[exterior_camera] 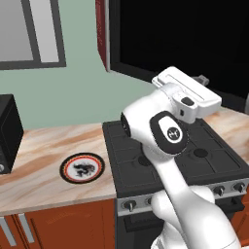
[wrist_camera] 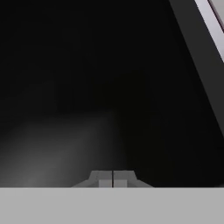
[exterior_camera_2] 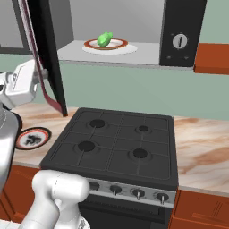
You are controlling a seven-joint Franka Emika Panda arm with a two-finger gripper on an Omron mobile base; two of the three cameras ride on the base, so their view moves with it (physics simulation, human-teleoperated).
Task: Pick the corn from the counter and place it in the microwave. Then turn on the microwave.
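lying in microwave (exterior_camera_2: 179, 27), corn (exterior_camera_2: 104, 38), apart from end effector (wrist_camera: 113, 178)

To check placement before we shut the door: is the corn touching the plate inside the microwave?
Touching. The right base view shows the corn lying on the plate inside the microwave.

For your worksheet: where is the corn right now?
In the right base view, the corn lies on a plate inside the open microwave, above the stove.
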